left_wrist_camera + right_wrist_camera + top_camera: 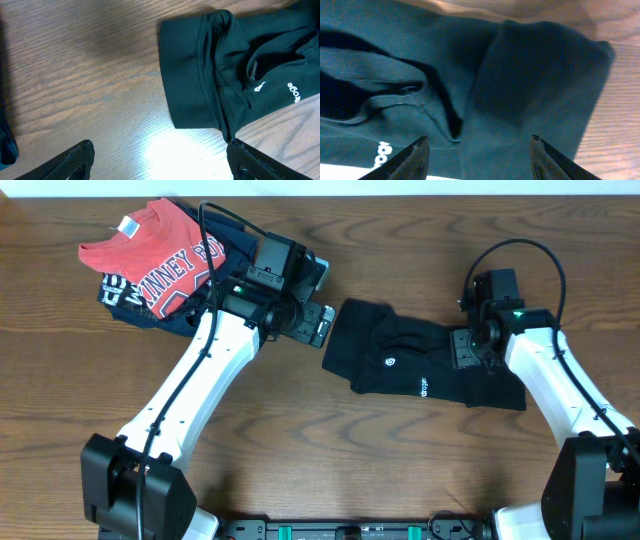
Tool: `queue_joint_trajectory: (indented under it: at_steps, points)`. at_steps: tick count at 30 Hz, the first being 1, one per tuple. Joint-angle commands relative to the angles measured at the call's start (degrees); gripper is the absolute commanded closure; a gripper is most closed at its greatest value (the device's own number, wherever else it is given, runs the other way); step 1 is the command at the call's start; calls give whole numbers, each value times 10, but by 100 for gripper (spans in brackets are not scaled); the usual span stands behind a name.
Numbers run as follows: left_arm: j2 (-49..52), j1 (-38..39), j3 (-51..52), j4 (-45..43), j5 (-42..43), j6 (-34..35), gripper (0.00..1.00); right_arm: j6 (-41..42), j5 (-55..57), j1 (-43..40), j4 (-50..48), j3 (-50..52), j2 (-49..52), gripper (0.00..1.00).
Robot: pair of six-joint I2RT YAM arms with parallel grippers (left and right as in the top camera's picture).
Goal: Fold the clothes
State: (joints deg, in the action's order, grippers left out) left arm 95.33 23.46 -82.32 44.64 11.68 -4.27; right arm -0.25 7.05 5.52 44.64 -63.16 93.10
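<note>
The black T-shirt [420, 360] lies folded into a long bundle on the table, with a small white logo and white lettering on top. It also shows in the left wrist view [235, 65] and in the right wrist view [485, 85]. My left gripper [318, 325] is open and empty, hovering over bare wood just left of the shirt's left end; its fingers show in the left wrist view [160, 162]. My right gripper [467, 348] is open and empty, over the shirt's right part; its fingers straddle the fabric in the right wrist view [477, 157].
A red T-shirt with white lettering [160, 255] lies crumpled on a navy garment with white print [120, 292] at the back left, behind the left arm. The wooden table [330, 450] spreads out in front of the black shirt.
</note>
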Motion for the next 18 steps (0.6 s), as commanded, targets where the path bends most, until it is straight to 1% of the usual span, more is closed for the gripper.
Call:
queue_joint_trajectory:
  at_steps: [1,5,6,7,8,11,15,18]
  points:
    - [-4,0,-13,4,3,5,14,21,-9,-4,2,-3,-9,40]
    - [-4,0,-13,10,3,5,14,69,-21,-56,-7,-3,-23,52]
    - [-4,0,-13,12,3,5,14,71,-34,-72,-13,-3,-24,60]
    - [-4,0,-13,12,3,5,14,71,-55,-90,-20,-3,-24,73]
    - [-4,0,-13,13,3,5,14,71,-73,-106,-26,-3,-23,84]
    - [-4,0,-13,13,3,5,14,86,-119,-144,-49,-2,-9,99]
    - [-4,0,-13,13,3,5,14,102,-170,-151,-99,3,34,99]
    - [-4,0,-13,14,3,5,14,133,-170,-143,-152,3,89,99]
